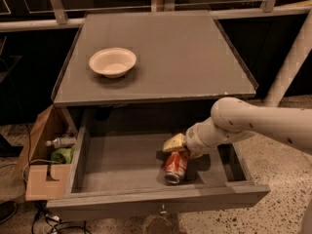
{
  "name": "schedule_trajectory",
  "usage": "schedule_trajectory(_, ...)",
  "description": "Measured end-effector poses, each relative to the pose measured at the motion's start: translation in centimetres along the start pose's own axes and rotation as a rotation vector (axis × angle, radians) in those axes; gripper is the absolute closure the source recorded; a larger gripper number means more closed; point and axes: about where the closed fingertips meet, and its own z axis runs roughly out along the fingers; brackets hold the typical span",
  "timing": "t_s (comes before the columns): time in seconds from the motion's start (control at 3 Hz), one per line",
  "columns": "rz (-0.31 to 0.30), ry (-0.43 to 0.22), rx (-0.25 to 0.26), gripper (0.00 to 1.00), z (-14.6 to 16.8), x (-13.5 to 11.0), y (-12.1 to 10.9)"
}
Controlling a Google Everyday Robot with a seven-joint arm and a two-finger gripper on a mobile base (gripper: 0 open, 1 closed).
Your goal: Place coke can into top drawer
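The top drawer (122,162) is pulled out wide, with a small metal pull (161,210) on its front. The coke can (175,166), red-orange with a silver end, lies on its side on the drawer's grey bottom, right of the middle, its end facing the front. My gripper (176,147) reaches into the drawer from the right on a white arm (253,123). It sits right at the far end of the can, touching or almost touching it. The far end of the can is hidden behind the gripper.
A cream bowl (112,62) stands on the flat grey cabinet top (185,57), at the left. A cardboard box (41,179) with a bottle (61,142) and a green thing stands on the floor left of the drawer. A white post (292,62) rises at the right.
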Motion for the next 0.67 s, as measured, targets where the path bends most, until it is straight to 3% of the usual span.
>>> schedule_trajectory(0.33,0.000,0.000,0.000,0.00,0.00,0.00,0.01)
schedule_trajectory(0.67,0.000,0.000,0.000,0.00,0.00,0.00,0.01)
